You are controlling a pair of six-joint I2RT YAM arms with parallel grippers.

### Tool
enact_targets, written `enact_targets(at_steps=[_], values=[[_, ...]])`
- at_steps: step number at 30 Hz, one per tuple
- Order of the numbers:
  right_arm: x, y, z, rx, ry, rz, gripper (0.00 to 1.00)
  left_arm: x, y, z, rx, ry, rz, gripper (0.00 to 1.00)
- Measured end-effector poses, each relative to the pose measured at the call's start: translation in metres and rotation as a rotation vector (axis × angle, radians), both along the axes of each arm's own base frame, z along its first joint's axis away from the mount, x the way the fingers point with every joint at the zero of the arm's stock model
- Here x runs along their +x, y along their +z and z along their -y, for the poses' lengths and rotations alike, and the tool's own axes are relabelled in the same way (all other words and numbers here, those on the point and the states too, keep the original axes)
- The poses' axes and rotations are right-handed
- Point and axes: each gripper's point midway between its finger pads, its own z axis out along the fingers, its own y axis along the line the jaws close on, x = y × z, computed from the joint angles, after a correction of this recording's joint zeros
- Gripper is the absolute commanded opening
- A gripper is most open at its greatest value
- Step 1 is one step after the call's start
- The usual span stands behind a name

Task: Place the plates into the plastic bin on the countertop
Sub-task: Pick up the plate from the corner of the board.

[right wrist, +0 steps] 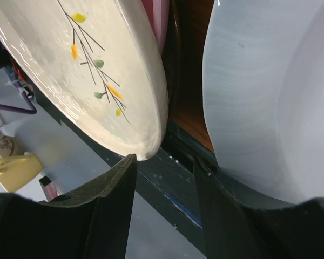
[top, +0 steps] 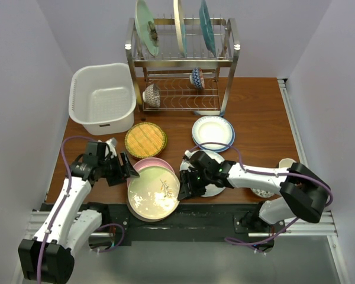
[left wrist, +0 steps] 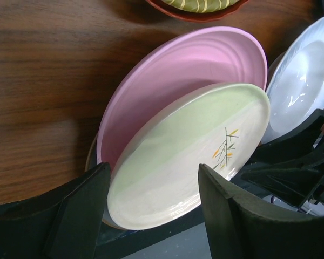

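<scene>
A cream floral plate lies on a pink plate at the countertop's front edge and overhangs it. My left gripper is open at its left rim. In the left wrist view the cream plate's edge lies between the fingers of the gripper, above the pink plate. My right gripper is open at the plate's right side. In the right wrist view the gripper sits between the cream plate's rim and a white plate. The white plastic bin stands empty at back left.
A woven yellow plate and a blue-rimmed white plate lie mid-table. Another white plate sits under my right wrist. The wire dish rack at the back holds three upright plates and two bowls. A cup stands at right.
</scene>
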Motion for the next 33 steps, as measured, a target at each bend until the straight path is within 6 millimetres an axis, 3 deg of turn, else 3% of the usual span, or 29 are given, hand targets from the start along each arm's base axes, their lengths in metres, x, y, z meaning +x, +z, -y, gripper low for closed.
enact_targets(at_steps=[7,21,28,33], values=[[0.000,-0.006,-0.002,-0.007,-0.001,-0.007,0.41,0.005,-0.002,0.003,-0.002,-0.013,0.003,0.70],[0.000,-0.012,-0.011,0.002,0.007,-0.012,0.38,0.008,-0.008,0.016,0.016,-0.065,0.034,0.70],[0.000,-0.011,-0.015,0.020,0.014,-0.012,0.22,0.011,-0.012,0.017,0.023,-0.062,0.025,0.69],[-0.002,-0.011,-0.020,0.039,0.025,-0.028,0.15,0.009,-0.023,0.018,0.025,-0.069,0.013,0.68]])
